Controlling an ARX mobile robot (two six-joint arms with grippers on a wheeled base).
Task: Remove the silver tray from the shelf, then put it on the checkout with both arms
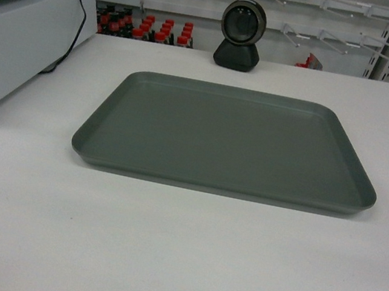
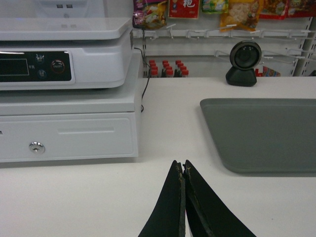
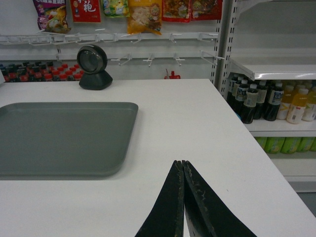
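One big rectangular grey-silver metal tray with rounded corners and a low rim (image 1: 230, 138) is lying flat on the smooth white checkout countertop (image 1: 160, 253), roughly in the middle of it in the head view, with nothing on it. Neither gripper shows up in the head view at all.

On the left wrist camera, the left black gripper (image 2: 183, 165) has its slim fingers pressed together at the tips, holding nothing. It sits over bare counter, near and to the left of the tray's near left corner, not touching it. On the right wrist camera it's the mirror image: the right black gripper (image 3: 182, 163) has its fingers together too, over bare counter near and to the right of the tray's near right corner, apart from it.

Far side of the counter there's a round black barcode scanner on a stand (image 1: 241, 35), just past the tray's far edge. Over on the left is a white cash register on a white cash drawer with a key lock (image 2: 69, 98), black cable trailing off its back. Off the right end of the counter, white shelves hold dark and yellow drink bottles (image 3: 269, 101), and snack packets (image 3: 143, 15) hang on the far wall above red-capped bottles (image 1: 143, 29).
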